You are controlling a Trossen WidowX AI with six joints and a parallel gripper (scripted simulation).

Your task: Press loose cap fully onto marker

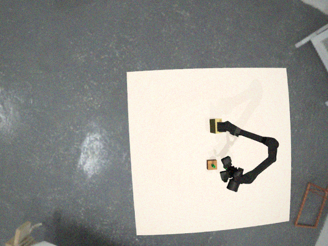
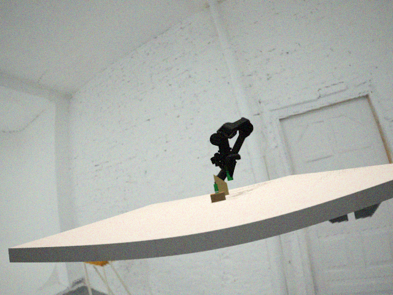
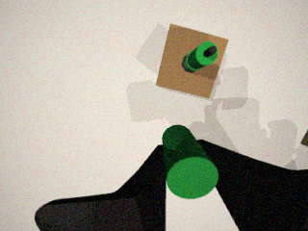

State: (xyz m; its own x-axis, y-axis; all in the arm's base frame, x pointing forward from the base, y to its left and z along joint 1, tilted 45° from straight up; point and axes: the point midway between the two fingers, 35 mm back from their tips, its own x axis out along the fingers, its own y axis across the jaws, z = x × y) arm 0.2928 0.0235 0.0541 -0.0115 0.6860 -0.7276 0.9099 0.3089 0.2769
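The marker (image 1: 213, 165) (image 2: 215, 187) (image 3: 206, 52) stands upright in the small brown holder block (image 1: 209, 166) (image 2: 218, 197) (image 3: 173, 50), its dark tip bare. My gripper (image 1: 226, 168) (image 2: 229, 173) (image 3: 180, 146) is shut on the green cap (image 2: 229, 177) (image 3: 192, 177) and holds it above the table, apart from the marker. In the wrist view the cap's bright round end faces the camera, and the holder block is beyond the fingers. In the exterior view the cap looks slightly tilted and higher than the marker. The cap's sides are partly hidden by the fingers.
A yellowish block (image 1: 213, 126) (image 2: 222, 187) is at the arm's base end, some way from the holder block. The pale square table (image 1: 169, 119) (image 2: 142, 222) carries the objects, and the arm's shadow falls on it.
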